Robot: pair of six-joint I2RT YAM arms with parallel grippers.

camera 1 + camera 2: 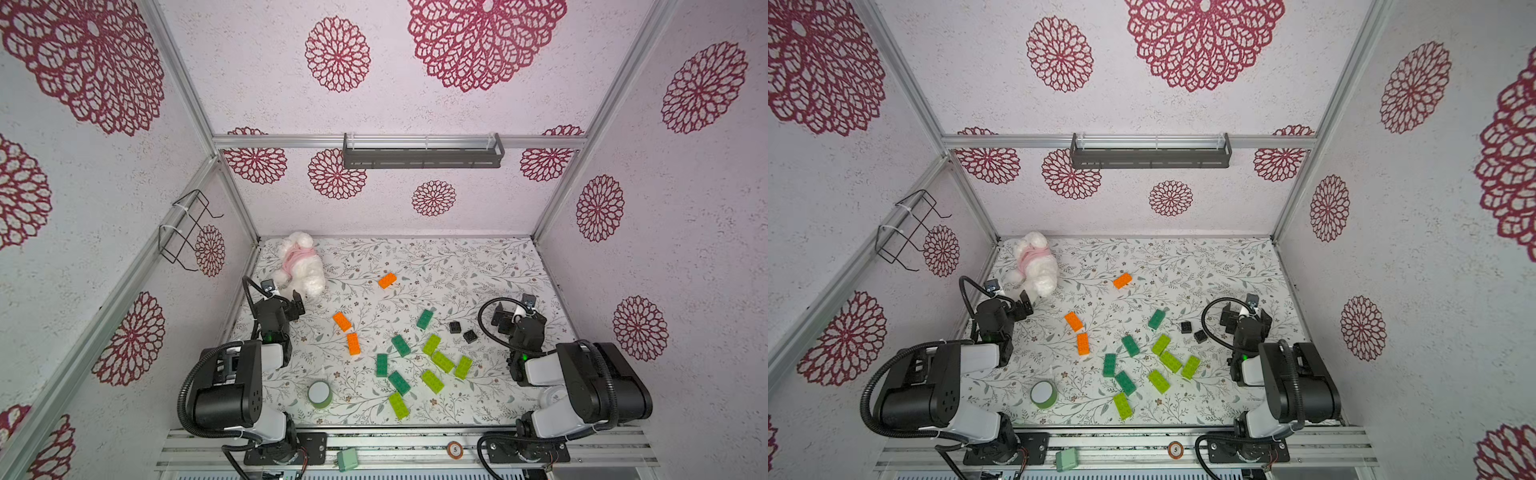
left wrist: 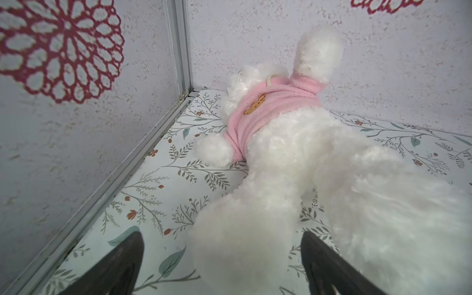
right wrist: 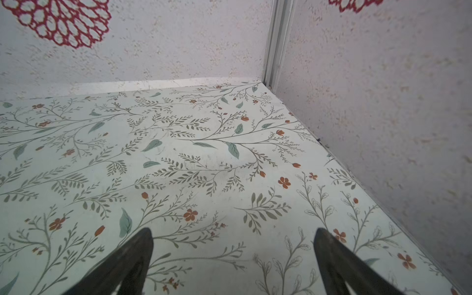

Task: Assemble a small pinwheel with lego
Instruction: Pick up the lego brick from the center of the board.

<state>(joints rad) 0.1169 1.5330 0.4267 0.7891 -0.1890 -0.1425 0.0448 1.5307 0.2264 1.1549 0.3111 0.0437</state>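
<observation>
Loose lego lies on the flowered table (image 1: 478, 266) in both top views. Three orange bricks (image 1: 342, 321) (image 1: 1074, 321) are left of centre, and several dark green bricks (image 1: 400, 345) and lime bricks (image 1: 432, 381) are scattered at centre front. Two black bricks (image 1: 455, 327) lie to the right. My left gripper (image 1: 286, 300) (image 2: 222, 245) is open at the far left, away from the bricks, with a plush leg lying loose between its fingers. At the right, beyond the black bricks, my right gripper (image 1: 513, 311) (image 3: 233, 237) is open over bare table.
A white plush toy (image 1: 300, 270) in a pink jumper lies at the back left corner. A green tape roll (image 1: 319, 394) stands at the front left. A mint-green box (image 1: 347, 459) sits on the front rail. Walls close in three sides.
</observation>
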